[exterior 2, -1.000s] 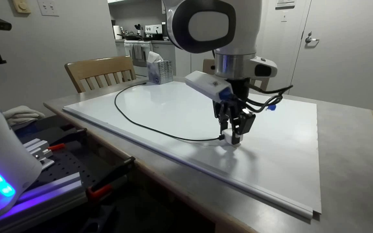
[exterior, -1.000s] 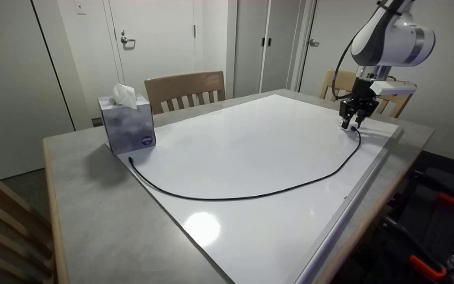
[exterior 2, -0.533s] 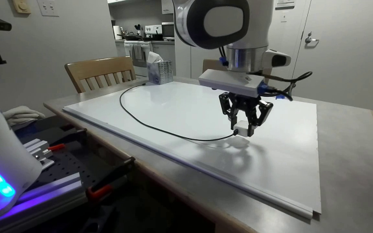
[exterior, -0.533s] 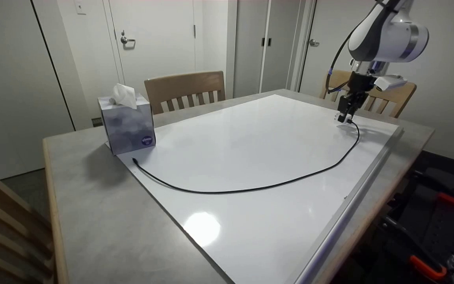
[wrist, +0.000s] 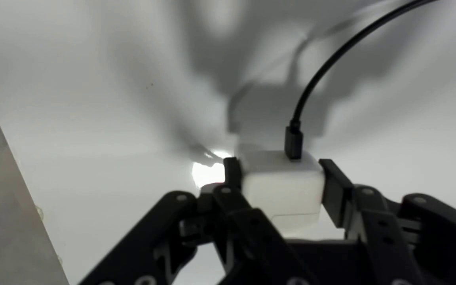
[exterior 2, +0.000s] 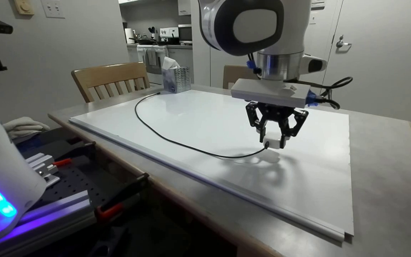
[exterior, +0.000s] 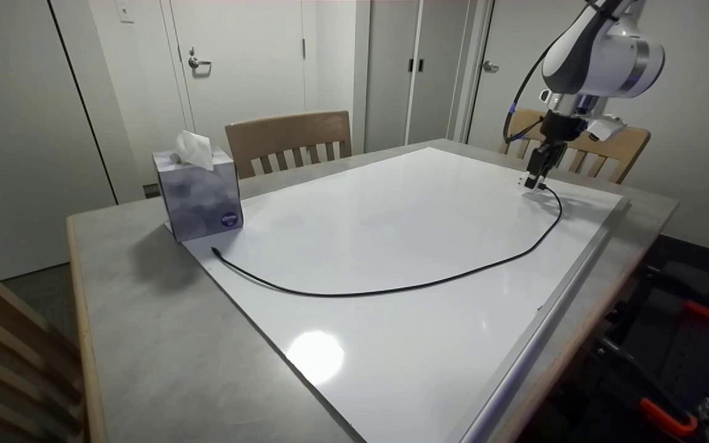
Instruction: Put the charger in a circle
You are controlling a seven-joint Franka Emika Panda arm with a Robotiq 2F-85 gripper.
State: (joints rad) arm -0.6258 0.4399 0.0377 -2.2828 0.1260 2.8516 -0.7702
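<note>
Inside the robot-side edge of the grey desk (exterior 2: pixel 384 167), the black two-finger gripper (exterior 2: pixel 272 142), clamped on the charger's white plug block (wrist: pixel 282 192), has lifted, dragging the thin black cable (wrist: pixel 330 60) but leaving the circle unclosed, its dark tip (exterior: pixel 215 251), seen only in both exterior views, beside the violet-grey tissue box (exterior: pixel 200 197) near a far corner.

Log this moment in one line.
gripper: shut on white plug block, above whiteboard | black cable: plugged into block, open curve | circle: not yet formed
</note>
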